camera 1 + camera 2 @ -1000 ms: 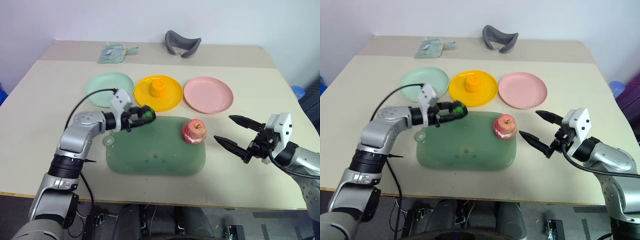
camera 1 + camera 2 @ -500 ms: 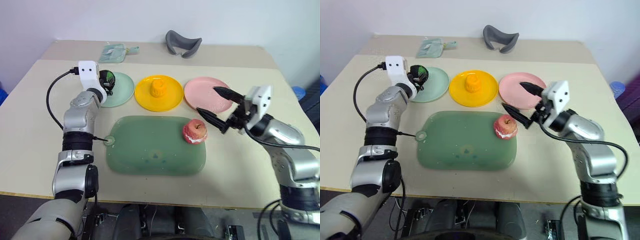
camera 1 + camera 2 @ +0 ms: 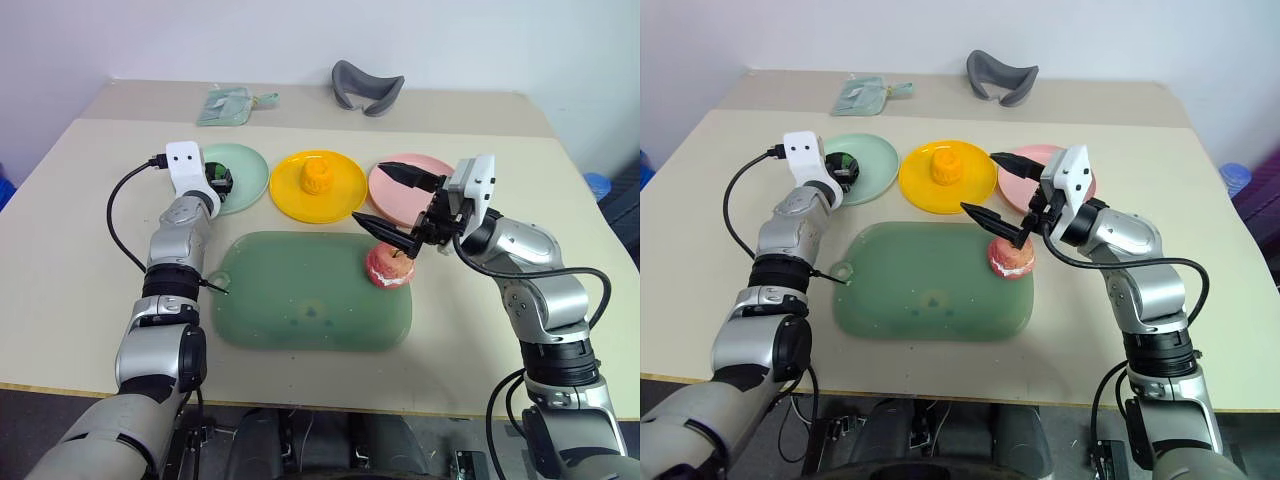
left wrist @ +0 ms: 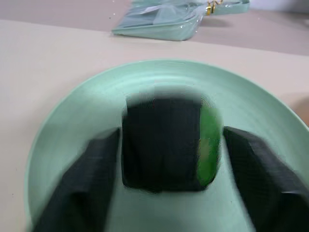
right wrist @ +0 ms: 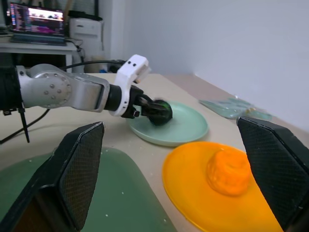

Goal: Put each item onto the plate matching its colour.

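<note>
Your left gripper [image 4: 164,159] sat over the mint green plate [image 3: 238,178] at the far left of the row of three, its black fingers [image 4: 82,183] spread with a narrow gap on either side of the dark green-and-black lump [image 4: 166,142]; whether the lump rested on the plate or still touched a finger, you could not tell from these views. Your right gripper [image 3: 392,202] was spread wide and held nothing, one finger over the near edge of the pink plate [image 3: 400,195], the other just above the red-pink apple [image 3: 390,268]. That apple stood on the right end of the large green mat [image 3: 310,305], near the mat's far edge. The yellow-orange fruit [image 3: 317,178] sat in the middle of the yellow plate [image 3: 345,200], between the other two plates. At the far side of the table [image 3: 90,250] lay a pale green pouch [image 3: 228,105] and a grey curved object [image 3: 365,88].
</note>
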Controlling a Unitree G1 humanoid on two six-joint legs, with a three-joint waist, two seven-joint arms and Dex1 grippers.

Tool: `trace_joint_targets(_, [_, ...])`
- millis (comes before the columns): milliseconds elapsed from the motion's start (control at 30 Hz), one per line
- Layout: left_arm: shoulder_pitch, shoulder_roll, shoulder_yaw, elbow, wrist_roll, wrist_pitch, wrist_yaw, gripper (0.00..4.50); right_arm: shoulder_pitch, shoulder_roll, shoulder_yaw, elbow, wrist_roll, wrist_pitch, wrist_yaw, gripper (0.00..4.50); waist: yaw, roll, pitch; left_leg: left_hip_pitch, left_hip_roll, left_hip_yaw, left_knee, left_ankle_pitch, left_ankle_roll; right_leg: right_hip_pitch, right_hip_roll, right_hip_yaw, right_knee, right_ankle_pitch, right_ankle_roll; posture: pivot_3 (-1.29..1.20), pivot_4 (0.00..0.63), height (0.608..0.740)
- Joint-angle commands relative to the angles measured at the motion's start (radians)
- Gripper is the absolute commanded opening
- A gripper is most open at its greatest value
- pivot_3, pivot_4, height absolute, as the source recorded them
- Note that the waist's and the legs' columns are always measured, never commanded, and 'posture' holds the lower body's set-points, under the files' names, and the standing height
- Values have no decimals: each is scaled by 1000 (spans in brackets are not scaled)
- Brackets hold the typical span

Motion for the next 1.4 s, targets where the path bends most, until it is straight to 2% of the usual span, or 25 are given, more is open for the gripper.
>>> trace_joint_targets(33, [-6,2,18,-88,-25,-7,-15,4455,-23,2,-11,-14,10,-6,-1,4500,0,0,0,0,0,0,0,0,0,0,0,0,0,0,0,0,150,740])
trace_joint_targets(367, [245,145,-24,-622,-237,142,-486,4455,51,-68,-35,-55,18,63,-5,4500,-3,0,0,0,0,0,0,0,0,-1,0,0,0,0,0,0,150,740])
trace_joint_targets(433, [347,184,-61,-694,-221,-33,-649,4455,90,-98,-16,-51,-15,93,-9,4500,-1,1,0,0,0,0,0,0,0,0,0,0,0,0,0,0,150,740])
trace_joint_targets(633, [483,302,-97,-801,-336,-70,-1003,4455,129,-118,27,-7,-64,95,7,4500,-2,1,0,0,1,0,0,0,0,0,0,0,1,0,0,0,150,740])
trace_joint_targets(967, [562,369,-137,-929,-379,-4,-1123,4455,134,-109,59,102,-107,62,56,4500,-2,1,0,0,1,-1,0,0,0,0,0,0,1,0,0,0,150,740])
trace_joint_targets(1400, [683,508,-81,-1027,-482,90,-1216,4455,116,-90,66,208,-123,23,111,4500,-1,1,0,0,1,-2,0,0,0,0,0,0,0,0,0,0,150,740])
